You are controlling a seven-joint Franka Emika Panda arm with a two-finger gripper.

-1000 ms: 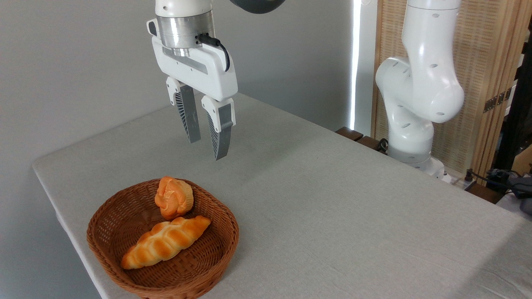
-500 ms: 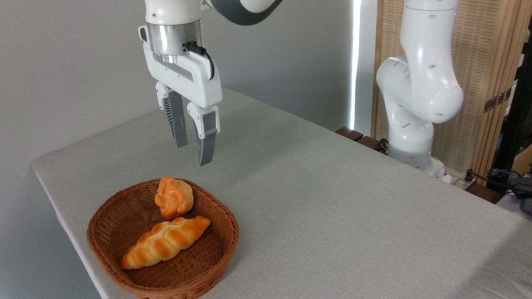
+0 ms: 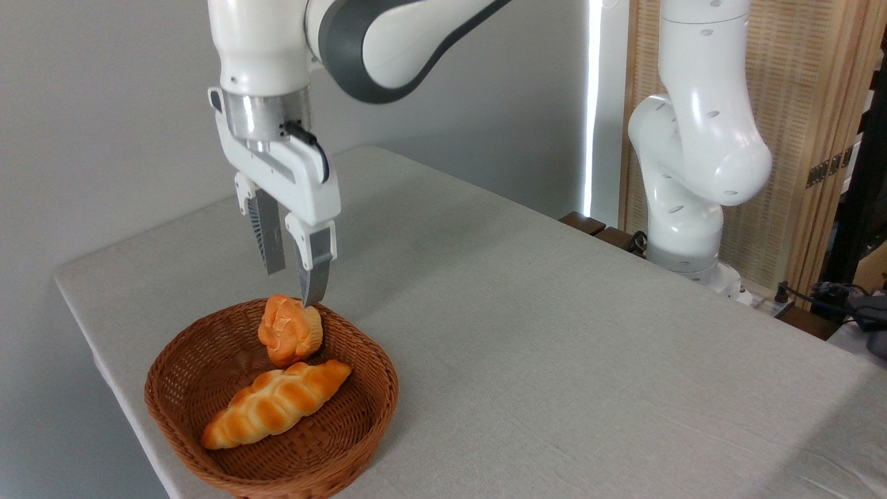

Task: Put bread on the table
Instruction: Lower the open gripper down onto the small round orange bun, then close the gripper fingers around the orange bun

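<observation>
**Gripper arrives over the bun; grasp not yet made**

Change: over the last second the gripper (image 3: 292, 285) has travelled left and down from mid-air above the table (image 3: 554, 333). It now hangs directly above the bread (image 3: 289, 337), its nearer fingertip level with the bun's top edge; whether it touches cannot be told. The jaws stand fully open, nothing between them. My reading: the approach is nearly done, and the descent around the bun and the closing remain. Nothing in the basket has shifted.

Left to right:
- Basket (image 3: 208, 443): round, brown woven wicker, shallow with a raised rim, sitting near the table's left front corner.
- Braided loaf (image 3: 276, 404): long, glossy golden, plaited ridges, lying diagonally across the basket floor.
- Bread: small, round, orange, with a lumpy top and a paler ribbed base, tipped on its side against the basket's far wall and just behind the loaf.
- Gripper fingers (image 3: 313, 267): grey, finely ribbed, tapering to points.
- Table: matte light grey cloth, plain.
</observation>
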